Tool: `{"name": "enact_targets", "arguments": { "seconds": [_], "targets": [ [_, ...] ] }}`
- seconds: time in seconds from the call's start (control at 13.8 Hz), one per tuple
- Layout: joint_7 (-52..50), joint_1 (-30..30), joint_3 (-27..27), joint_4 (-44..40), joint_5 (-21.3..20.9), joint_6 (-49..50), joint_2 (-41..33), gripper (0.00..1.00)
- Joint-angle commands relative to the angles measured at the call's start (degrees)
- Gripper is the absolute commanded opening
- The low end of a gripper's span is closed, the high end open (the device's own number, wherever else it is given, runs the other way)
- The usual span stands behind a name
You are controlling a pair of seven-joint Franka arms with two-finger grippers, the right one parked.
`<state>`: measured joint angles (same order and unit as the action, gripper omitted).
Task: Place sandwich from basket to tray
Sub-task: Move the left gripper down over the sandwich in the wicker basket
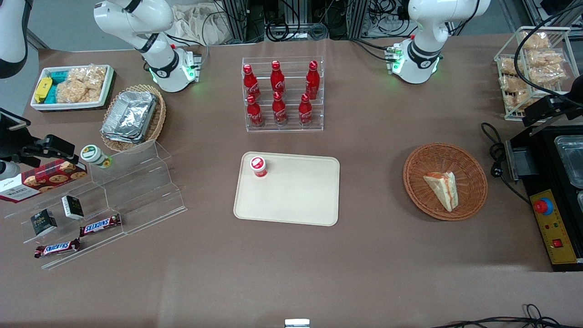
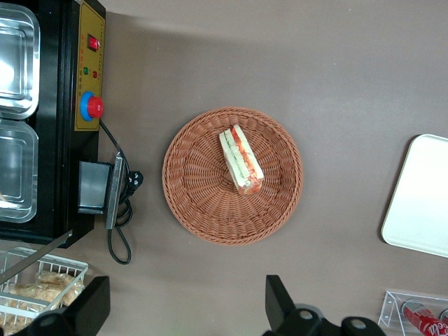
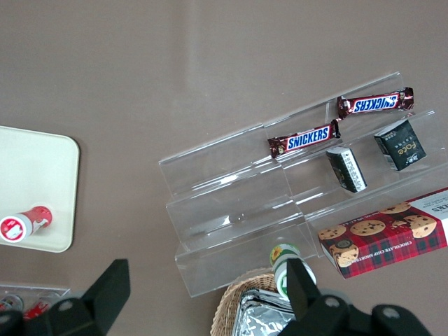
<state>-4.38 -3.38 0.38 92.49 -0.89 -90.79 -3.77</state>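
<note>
While your gripper (image 2: pixel 182 308) hangs well above the table w/ its fingers (image 2: pixel 276 297) spread wide and holding nothing, the sandwich (image 1: pixel 442 188) lies in the basket (image 1: pixel 421 182), on its side w/ the red and green filling edge showing. From the wrist cam, the sandwich (image 2: pixel 241 160) sits near the basket's (image 2: pixel 192 196) middle, w/ nothing on top of it or leaning on it. You've got the tray (image 1: pixel 300 200) toward the parked arm's end from the basket, w/ bare brown table (image 1: pixel 371 191) between them. A small red-capped bottle (image 1: pixel 258 166) stands on one tray corner; rest of the tray is bare. An acrylic rack of red cola bottles (image 1: pixel 282 93) stands farther from the front cam than the tray. Just beside the basket, toward the working arm's end, there's a black appliance (image 1: pixel 553 200) w/ a red button (image 1: pixel 542 206) and a black cable (image 1: pixel 498 159) trailing on the table near the basket rim.
</note>
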Motion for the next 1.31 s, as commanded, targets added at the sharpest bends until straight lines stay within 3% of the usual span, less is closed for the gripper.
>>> {"name": "enact_targets", "arguments": {
  "seconds": [0.0, 0.51, 0.65, 1.23],
  "targets": [
    [1.04, -0.14, 0.14, 0.5, 0.62, -0.88, -0.45, 1.0],
    [-2.63, 0.04, 0.14, 0.59, 0.36, -2.64, 3.92, 1.0],
    [-9.65, 0.56, -0.03, 1.11, 0.45, -5.61, 7.09, 1.0],
    [-20.04, 1.8, -1.08, 10.95, 1.68, -22.31, 15.09, 1.0]
  ]
}}
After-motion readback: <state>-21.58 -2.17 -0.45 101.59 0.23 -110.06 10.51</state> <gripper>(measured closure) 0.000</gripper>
